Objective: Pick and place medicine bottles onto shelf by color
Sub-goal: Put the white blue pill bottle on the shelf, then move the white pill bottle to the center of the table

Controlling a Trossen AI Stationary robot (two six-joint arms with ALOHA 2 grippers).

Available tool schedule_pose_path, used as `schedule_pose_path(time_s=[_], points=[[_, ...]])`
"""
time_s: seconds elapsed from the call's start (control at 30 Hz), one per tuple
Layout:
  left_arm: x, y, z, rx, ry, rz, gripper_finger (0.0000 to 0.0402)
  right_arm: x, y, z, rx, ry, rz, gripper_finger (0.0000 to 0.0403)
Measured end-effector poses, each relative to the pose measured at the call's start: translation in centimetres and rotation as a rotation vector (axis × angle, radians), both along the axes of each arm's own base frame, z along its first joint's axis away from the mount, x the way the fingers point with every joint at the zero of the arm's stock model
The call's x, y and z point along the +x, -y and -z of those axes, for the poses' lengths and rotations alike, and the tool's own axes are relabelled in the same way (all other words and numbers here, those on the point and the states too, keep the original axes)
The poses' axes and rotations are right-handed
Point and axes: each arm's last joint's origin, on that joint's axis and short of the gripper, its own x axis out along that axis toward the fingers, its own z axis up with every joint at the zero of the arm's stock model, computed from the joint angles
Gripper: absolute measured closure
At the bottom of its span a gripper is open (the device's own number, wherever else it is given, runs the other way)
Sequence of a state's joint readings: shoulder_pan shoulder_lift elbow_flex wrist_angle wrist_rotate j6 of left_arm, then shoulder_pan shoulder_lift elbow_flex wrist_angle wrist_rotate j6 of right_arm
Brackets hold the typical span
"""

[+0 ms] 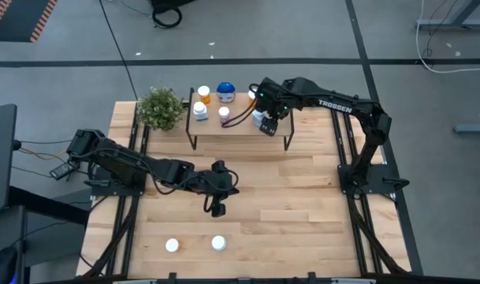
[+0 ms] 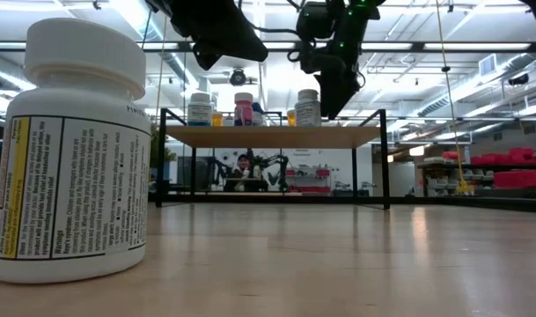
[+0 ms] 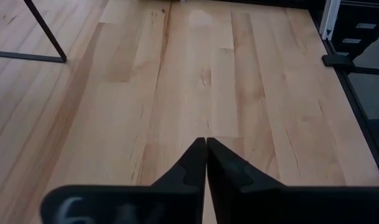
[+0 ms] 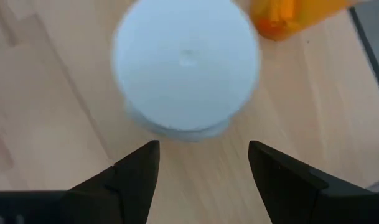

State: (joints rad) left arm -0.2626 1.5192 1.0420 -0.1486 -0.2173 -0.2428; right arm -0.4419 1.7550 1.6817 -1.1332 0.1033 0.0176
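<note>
Fingers: right gripper (image 4: 201, 163) wide apart above white-capped bottle (image 4: 186, 65) on shelf (image 1: 240, 126); left gripper (image 3: 205, 163) closed, empty, mid-table.
Bottles: about five on shelf, two at table's near edge.

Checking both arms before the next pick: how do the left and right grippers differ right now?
The left gripper is shut and empty; the right gripper is open above a white-capped bottle. The left hangs over bare table; the right is over the shelf. Both have dark fingers.
</note>
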Motion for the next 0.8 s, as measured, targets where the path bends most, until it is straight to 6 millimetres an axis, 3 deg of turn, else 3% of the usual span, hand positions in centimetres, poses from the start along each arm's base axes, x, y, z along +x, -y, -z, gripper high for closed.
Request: schedule_pose_path(time_s=[0.53,0.8], points=[[0.0,0.0,0.0,0.0,-0.001,0.0,0.0386,1.3,-1.8,-0.2,-0.015,0.042,-0.252,0.0148],[0.0,0.0,0.0,0.0,-0.002,0.0,0.038,1.5,-1.9,-0.3,-0.023,0.054,-0.261,0.0148]])
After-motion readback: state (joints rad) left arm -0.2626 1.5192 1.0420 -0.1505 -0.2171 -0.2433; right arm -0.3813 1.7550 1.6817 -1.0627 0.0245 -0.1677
